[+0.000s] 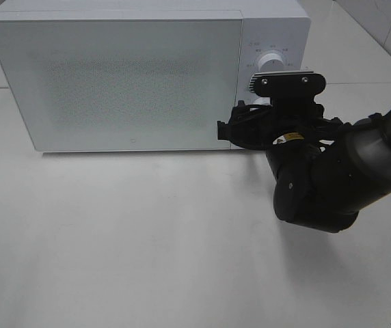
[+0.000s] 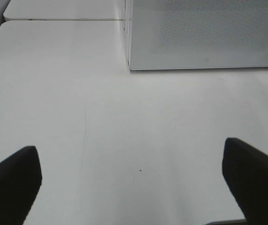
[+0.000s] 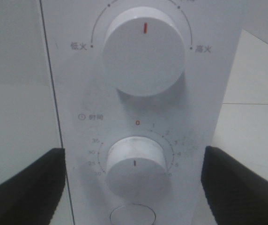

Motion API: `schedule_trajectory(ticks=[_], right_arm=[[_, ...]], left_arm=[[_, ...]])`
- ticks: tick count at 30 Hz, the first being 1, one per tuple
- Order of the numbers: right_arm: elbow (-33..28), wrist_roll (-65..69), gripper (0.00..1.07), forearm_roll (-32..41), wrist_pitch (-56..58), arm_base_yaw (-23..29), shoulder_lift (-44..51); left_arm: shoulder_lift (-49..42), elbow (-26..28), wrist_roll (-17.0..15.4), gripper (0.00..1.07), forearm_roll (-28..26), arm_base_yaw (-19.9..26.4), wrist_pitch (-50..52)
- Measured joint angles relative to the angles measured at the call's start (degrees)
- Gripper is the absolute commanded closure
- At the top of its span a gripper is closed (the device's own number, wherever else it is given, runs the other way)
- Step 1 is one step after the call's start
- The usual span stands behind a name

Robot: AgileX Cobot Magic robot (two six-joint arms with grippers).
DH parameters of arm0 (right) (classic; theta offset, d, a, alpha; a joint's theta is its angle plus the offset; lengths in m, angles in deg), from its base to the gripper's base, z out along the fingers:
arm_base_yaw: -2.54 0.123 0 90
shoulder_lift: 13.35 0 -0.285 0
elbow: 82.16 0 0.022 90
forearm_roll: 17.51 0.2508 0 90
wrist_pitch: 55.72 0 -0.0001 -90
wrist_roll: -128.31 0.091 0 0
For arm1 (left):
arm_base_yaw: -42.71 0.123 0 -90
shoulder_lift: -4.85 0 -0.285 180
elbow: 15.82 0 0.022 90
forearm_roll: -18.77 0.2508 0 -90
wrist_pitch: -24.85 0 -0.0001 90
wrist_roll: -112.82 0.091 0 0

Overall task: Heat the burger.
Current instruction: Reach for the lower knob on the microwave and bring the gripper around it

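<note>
White desk (image 1: 147, 239) carries a closed microwave (image 1: 134, 82) at the far side. Right tool (image 3: 134, 187): fingers apart, flanking the lower dial (image 3: 135, 164) without contact. Left tool (image 2: 131, 183): fingers apart above bare desk. Burger: not visible in any view.

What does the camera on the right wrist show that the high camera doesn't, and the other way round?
Only the right wrist view: the timer knob with its numbered scale, a round button beneath, and the right gripper open either side of that knob. Only the high view: the whole microwave, door closed, the table and the dark right arm. Both: the upper knob. Neither shows the burger.
</note>
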Motion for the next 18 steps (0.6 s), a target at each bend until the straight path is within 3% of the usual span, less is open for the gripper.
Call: schedule_trajectory(ticks=[18], right_arm=[[4.0, 0.0, 0.31, -3.4, 0.1, -2.1, -4.5]], left_arm=[[0.0, 0.0, 0.0, 0.03, 0.0, 0.0, 0.0]])
